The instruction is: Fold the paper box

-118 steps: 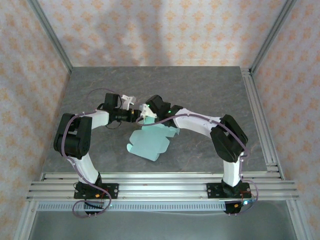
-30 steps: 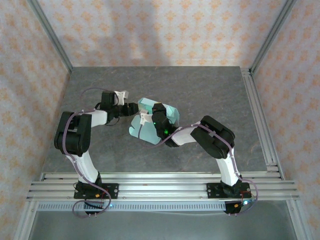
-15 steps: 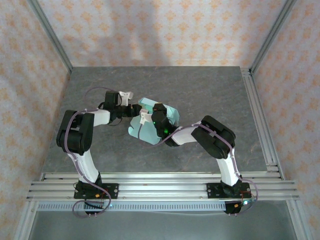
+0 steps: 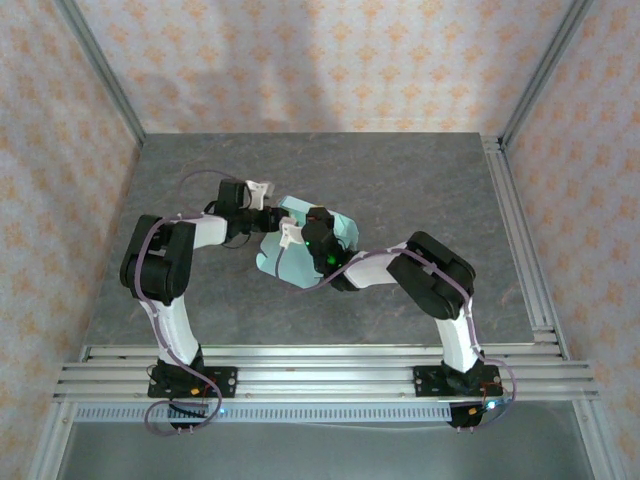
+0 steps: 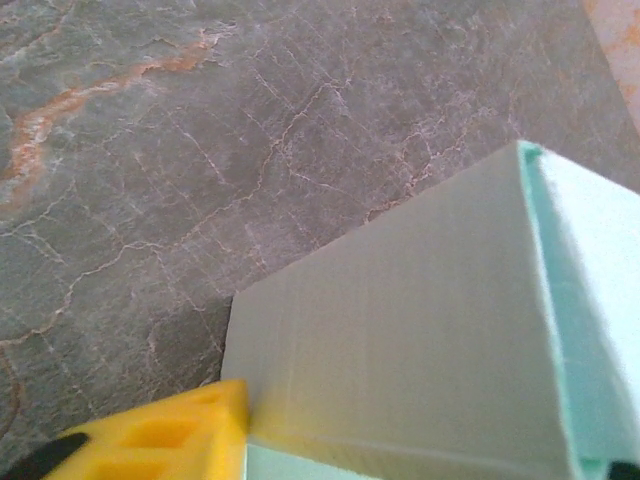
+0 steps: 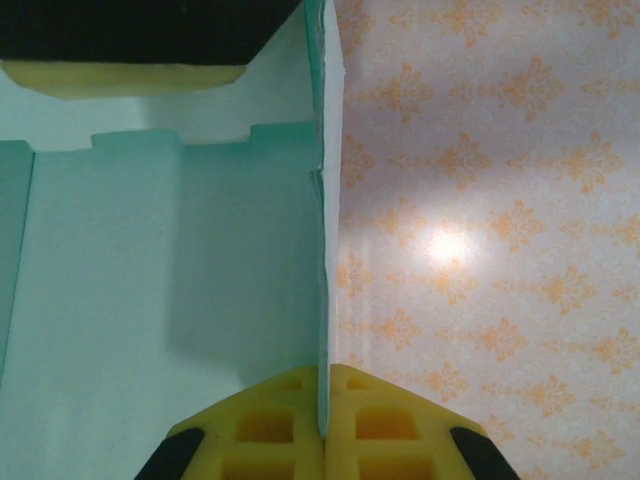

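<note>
right gripper point(image 6: 323, 400): fingers clamped on a paper box point(image 4: 341, 224) panel edge | left gripper point(image 4: 268, 214): beside the box's left side, finger spacing indeterminate

On the pale mint-teal card paper box point(image 4: 345, 226): nothing is read.
On the grey marbled table top point(image 5: 150, 150): nothing.
On the orange-patterned wallpaper point(image 6: 480, 200): ornament only.

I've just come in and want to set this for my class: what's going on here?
Two robot arms are folding a mint paper box on the grey table. The right gripper is shut on a thin upright panel of the card. The left gripper is at the box's left side, a yellow finger against a folded panel; whether it grips is unclear.
</note>
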`<state>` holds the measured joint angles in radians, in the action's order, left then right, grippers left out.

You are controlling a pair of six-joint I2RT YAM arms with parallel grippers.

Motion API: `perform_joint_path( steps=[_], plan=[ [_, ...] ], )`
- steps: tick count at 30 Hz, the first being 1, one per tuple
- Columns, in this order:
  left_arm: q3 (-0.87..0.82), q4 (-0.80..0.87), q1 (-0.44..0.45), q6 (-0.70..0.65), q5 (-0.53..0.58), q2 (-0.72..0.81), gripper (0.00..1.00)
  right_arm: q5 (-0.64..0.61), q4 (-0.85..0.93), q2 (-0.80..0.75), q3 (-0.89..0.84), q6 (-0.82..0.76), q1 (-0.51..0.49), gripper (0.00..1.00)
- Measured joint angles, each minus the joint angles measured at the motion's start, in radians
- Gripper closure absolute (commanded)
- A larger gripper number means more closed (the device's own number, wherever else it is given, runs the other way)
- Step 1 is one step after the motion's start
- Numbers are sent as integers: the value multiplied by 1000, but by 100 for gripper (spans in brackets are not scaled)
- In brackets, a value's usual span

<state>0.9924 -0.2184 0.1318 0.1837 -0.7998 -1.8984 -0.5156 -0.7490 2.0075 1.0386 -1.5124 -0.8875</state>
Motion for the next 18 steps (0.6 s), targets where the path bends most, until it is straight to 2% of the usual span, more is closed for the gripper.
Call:
perform_joint_path(
  steps=[4,5,6,10,11,14,15,17,18],
  plan=[
    [0,-2,23,-18,44,2,73,-5,44,-7,19,27,0,100],
    [0,-2,28,-24,56,3,81,-8,54,-10,21,33,0,100],
    [-1,-3,33,-31,70,5,83,-10,61,-12,22,36,0,100],
    [-20,-25,53,-55,125,18,89,-16,94,-26,23,63,0,100],
    [-21,-24,57,-58,134,20,95,-16,105,-31,24,70,0,100],
    [-30,-24,70,-81,163,31,99,-16,137,-44,24,99,0,100],
    [-32,-24,74,-87,173,34,100,-15,147,-48,24,108,0,93],
    [-32,-18,81,-100,192,39,100,-4,175,-58,24,149,0,70],
    [-32,-15,84,-105,200,41,100,10,190,-64,26,166,-2,62]
  ],
)
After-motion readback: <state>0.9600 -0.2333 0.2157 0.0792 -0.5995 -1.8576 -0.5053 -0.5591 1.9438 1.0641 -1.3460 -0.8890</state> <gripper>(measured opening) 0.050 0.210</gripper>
